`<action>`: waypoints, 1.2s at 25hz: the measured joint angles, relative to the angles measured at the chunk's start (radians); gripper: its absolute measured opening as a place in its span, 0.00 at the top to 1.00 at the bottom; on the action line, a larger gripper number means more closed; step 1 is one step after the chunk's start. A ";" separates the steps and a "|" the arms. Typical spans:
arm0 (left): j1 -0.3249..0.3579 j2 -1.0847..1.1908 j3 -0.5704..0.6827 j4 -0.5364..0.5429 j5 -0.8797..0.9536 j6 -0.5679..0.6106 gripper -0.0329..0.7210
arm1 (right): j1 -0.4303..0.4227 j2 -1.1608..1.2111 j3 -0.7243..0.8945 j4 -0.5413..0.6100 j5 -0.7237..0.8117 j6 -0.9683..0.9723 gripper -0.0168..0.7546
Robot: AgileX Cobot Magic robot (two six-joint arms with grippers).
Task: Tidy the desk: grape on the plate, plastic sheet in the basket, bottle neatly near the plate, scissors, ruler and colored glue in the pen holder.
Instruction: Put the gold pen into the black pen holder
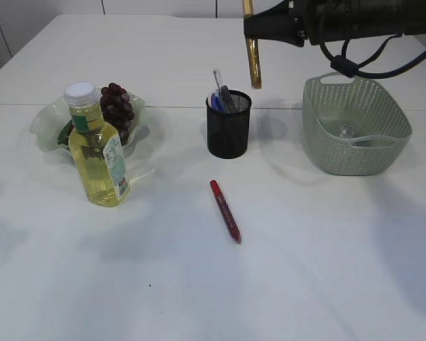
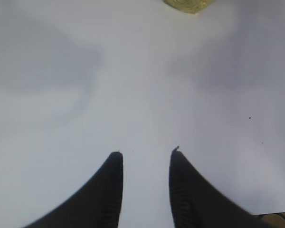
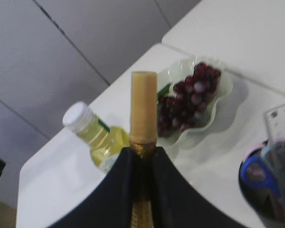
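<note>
On the far left of the white table (image 1: 326, 270), the pale green wavy-edged plate (image 1: 42, 128) is sitting with the bunch of dark red grapes (image 1: 118, 108) lying on it. Just in front of the plate, the clear plastic bottle of yellow liquid with a white cap (image 1: 98, 148) is standing upright, its base close to the plate's near rim.

My left gripper (image 2: 145, 159) is hovering over bare tabletop, its two black fingers (image 2: 109, 190) parted with a clear gap between them and nothing in their hold; only the yellow bottom edge of the bottle is peeking in at the top of my left wrist view.

Near the middle, the red glue pen (image 1: 225, 211) is lying flat on the table, pointing from far left to near right, well apart from everything else. Behind it, the black mesh pen holder (image 1: 228, 125) is standing upright with the blue-handled scissors (image 1: 218, 98) sticking out of it.

My right gripper (image 3: 143, 153) is reaching in from the upper right, above and just right of the pen holder. Its fingers are pinching the long golden-brown glue pen, which is hanging upright in the air.

On the far right, the grey-green woven plastic basket (image 1: 355, 128) is resting on the table, with something clear and crumpled lying in its bottom.
</note>
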 joint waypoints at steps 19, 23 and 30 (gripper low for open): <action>0.000 0.000 0.000 -0.079 0.027 0.000 0.63 | -0.007 0.172 -0.086 0.319 -0.130 -0.590 0.87; 0.000 0.000 0.000 -0.079 0.034 0.000 0.63 | -0.007 0.231 -0.147 0.321 -0.132 -0.597 0.87; 0.000 0.000 0.000 -0.081 0.034 0.000 0.63 | 0.007 0.299 -0.182 0.325 -0.134 -0.599 0.87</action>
